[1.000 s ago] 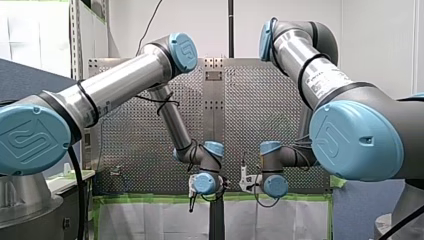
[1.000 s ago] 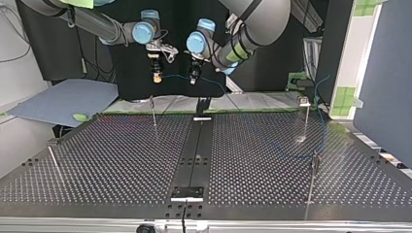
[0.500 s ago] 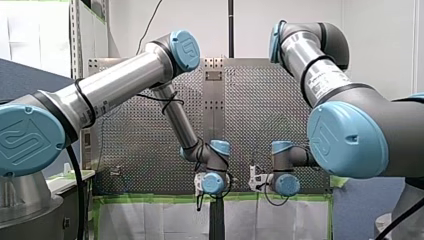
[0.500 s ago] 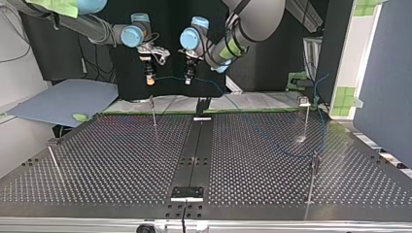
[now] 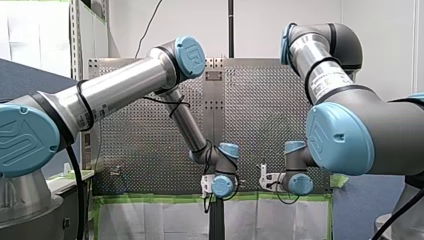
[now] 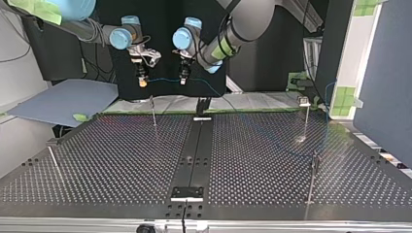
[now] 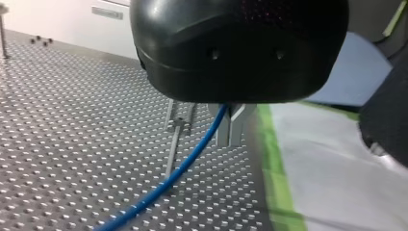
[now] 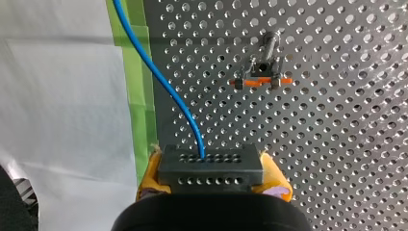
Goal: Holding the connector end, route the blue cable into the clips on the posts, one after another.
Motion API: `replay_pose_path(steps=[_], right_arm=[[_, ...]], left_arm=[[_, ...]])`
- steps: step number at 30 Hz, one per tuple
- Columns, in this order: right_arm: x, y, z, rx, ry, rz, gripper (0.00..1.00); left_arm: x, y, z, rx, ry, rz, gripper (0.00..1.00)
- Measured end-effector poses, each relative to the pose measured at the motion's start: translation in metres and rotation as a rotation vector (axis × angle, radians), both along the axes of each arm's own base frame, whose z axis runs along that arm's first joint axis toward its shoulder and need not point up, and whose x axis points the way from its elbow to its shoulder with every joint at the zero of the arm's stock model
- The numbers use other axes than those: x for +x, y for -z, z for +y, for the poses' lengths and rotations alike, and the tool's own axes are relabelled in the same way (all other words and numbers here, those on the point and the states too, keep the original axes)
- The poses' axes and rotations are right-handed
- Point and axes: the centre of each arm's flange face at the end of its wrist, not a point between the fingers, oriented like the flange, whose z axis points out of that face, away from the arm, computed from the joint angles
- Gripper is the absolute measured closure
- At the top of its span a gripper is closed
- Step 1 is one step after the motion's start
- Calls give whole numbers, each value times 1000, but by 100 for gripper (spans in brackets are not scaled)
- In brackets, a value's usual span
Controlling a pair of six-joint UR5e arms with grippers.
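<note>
Top view — both jaws point down: right grips connector [image 8: 210, 166], left blue cable [image 7: 189, 157].

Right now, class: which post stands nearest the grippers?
The far post left of the centre strip in the top view, close by my right gripper; the others stand well away.

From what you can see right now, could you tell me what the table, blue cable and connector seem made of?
Table: bare metal, going by its dull grey sheen and punched holes.
Blue cable: probably plastic-sheathed; smooth, glossy, bends freely.
Connector: likely matte black moulded plastic with hole rows.
</note>
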Motion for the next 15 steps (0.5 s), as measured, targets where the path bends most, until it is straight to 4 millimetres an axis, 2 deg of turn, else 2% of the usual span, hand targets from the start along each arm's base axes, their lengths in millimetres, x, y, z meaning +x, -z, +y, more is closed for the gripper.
replay_pose_path(steps=[10, 15], right_arm=[[-27, -1, -18, 1, -2, -45, 100], [-41, -2, -29, 0, -6, -73, 100]], left_arm=[[8, -13, -16, -37, -32, -43, 100], [5, -4, -28, -41, -22, -43, 100]])
